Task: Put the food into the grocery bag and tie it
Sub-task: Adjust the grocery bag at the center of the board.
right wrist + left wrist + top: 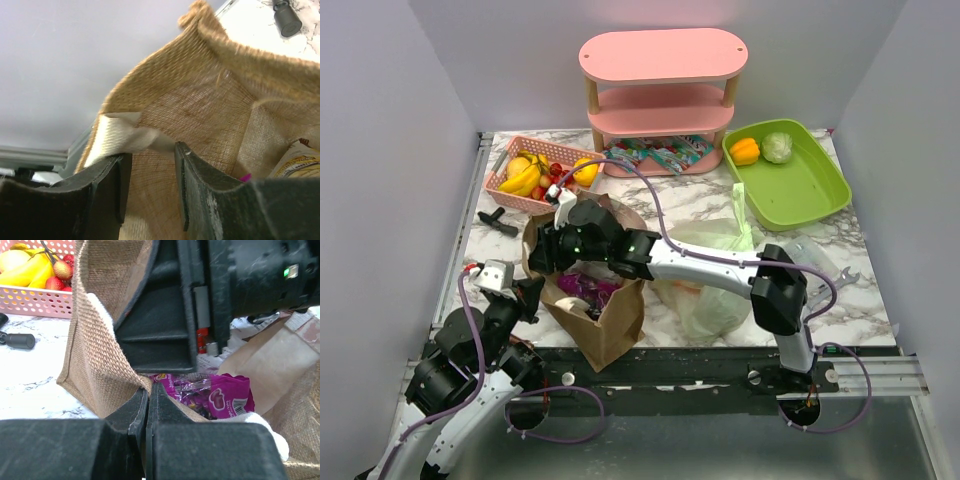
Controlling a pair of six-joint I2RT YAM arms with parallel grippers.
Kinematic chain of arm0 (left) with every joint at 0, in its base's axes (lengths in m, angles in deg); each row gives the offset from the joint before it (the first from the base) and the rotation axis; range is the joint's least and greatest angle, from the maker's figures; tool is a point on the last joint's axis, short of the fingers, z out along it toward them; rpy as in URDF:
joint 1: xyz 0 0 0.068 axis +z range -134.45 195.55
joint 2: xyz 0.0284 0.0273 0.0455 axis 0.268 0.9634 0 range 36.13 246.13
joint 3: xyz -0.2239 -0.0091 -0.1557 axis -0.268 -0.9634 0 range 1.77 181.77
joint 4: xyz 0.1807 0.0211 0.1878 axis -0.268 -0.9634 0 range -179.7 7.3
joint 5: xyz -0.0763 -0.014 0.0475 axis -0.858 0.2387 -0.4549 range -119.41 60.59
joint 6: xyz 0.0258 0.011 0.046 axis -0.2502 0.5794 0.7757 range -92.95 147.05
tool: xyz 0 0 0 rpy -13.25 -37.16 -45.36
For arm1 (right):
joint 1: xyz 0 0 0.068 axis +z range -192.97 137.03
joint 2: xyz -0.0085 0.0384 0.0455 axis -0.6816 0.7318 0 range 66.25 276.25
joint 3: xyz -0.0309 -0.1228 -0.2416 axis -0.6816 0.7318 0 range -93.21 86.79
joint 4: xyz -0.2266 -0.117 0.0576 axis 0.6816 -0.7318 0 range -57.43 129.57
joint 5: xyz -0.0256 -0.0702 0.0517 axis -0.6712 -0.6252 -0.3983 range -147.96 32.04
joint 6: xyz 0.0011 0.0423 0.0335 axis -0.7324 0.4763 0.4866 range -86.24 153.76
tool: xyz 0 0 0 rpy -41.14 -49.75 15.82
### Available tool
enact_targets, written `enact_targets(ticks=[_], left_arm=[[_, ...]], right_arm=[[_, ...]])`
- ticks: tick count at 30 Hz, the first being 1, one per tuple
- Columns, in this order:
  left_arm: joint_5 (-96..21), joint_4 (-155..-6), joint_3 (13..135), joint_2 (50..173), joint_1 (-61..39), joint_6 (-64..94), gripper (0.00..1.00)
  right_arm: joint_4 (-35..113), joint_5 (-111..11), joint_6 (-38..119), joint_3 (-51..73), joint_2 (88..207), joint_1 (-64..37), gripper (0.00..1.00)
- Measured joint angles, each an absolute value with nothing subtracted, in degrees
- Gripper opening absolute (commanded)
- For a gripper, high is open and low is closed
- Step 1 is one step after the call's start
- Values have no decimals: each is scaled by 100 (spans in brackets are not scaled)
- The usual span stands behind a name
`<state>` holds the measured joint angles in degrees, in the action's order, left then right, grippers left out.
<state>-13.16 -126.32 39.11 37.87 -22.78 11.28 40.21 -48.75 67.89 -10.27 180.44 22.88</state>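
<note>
The left gripper (148, 407) is shut tight on the left rim of the burlap bag (610, 335). The right gripper (152, 150) stands half apart at the left rim, with a white handle strap (120, 137) reaching into the gap. A purple snack packet (220, 396) lies inside. The pale-green grocery bag (715, 300) slumps just to the right, under the right arm. The marble table (840, 270) holds a green tray and a wrench further right, and white walls close three sides.

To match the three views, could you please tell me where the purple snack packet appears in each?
Top external: purple snack packet inside the open brown burlap bag, left of centre.
Left wrist: the packet lies lower centre-right, inside the bag.
Right wrist: probably the magenta sliver at the bottom, right of centre.
Shared landmark: the bag's burlap wall, visible in all three.
</note>
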Motion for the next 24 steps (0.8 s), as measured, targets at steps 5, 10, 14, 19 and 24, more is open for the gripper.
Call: enact_targets(ticks=[5,10,14,19,24], left_arm=[[-1332,-12634,3911,3776,-2280,1128,0],[-1323,-12656,3903,3776,-2280,1141,0],[-1325,-12654,3903,3773,-2280,1141,0],[-1340,-12625,3903,3767,-2282,1139,0],[-1353,-12568,3903,3767,-2282,1139,0]], right_arm=[[4041,-5272,6630,-1129,18328,2382,6],[4039,-5519,6488,-1143,18374,2443,1],[3982,-5736,6324,-1143,18315,2487,1],[3763,-6145,6031,-1143,18025,2493,1],[3425,-6569,5670,-1217,17620,2506,1]])
